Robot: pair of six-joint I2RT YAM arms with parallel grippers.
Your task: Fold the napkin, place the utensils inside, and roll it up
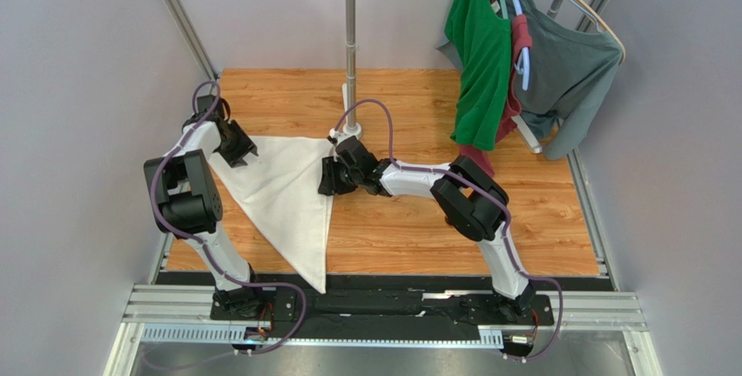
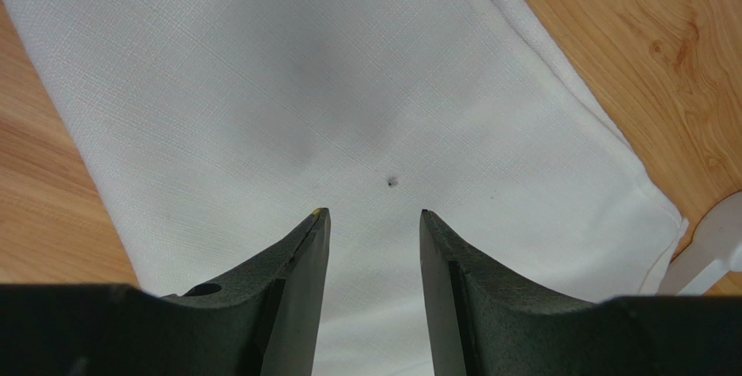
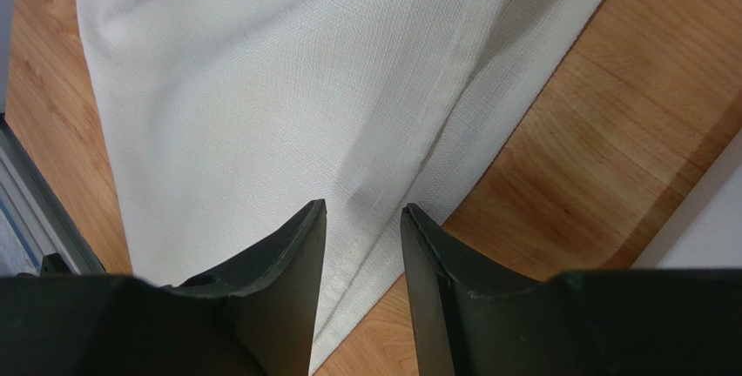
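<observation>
Top external view: the napkin [image 1: 287, 189] lies flat on the left part of the wooden bench [image 1: 418, 228], folded into a triangle with one straight edge along the far side and a long point reaching the near edge of the bench. The left hand [image 1: 248, 157] hangs over the far left corner of the cloth, and the right hand [image 1: 325, 184] sits at the cloth's right edge, a little below the far right corner. Behind them the white pole stand [image 1: 351, 45] rises from the far middle of the bench, and a green shirt [image 1: 479, 63] and a grey shirt [image 1: 566, 71] hang from hangers at the far right, well apart from the napkin. In the left wrist view the two dark fingers stand moderately apart with nothing between them; white weave fills the gap, and a small dark speck [image 2: 392, 181] marks the cloth just beyond the tips. The napkin's edge runs diagonally to the right, with bare wood past it. In the right wrist view the fingers are parted by a rather narrow gap, poised right over the napkin's hem [image 3: 448, 97], where two layers of cloth lie one upon the other with their edges slightly offset. Whether the tips touch the fabric cannot be told, but no cloth is pinched between them.
</observation>
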